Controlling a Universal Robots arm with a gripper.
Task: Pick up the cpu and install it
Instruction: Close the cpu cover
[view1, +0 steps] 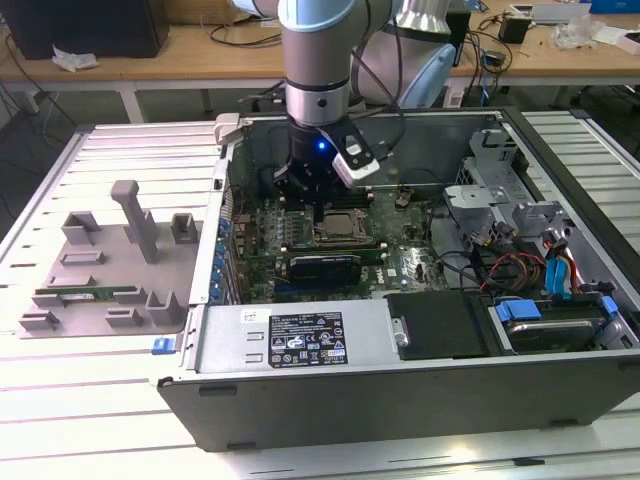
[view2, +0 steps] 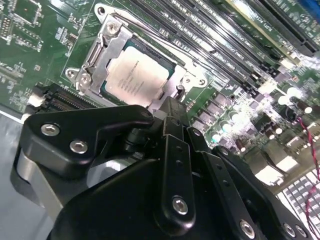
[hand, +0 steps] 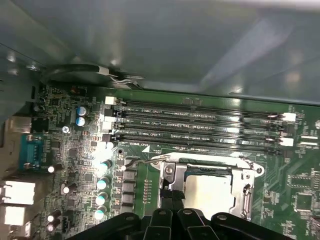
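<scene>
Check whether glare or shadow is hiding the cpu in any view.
Second wrist view: cpu evenly lit, no glare; capacitors beside the memory slots wash out white. First wrist view: cpu reflects brightly, the gripper a dark silhouette. Exterior view: cpu lies dim by the gripper.

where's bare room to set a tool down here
Bare table slats in front of the grey fixture tray and the case. Inside the case is crowded: gripper over the cpu, cables toward the exterior view's right.
</scene>
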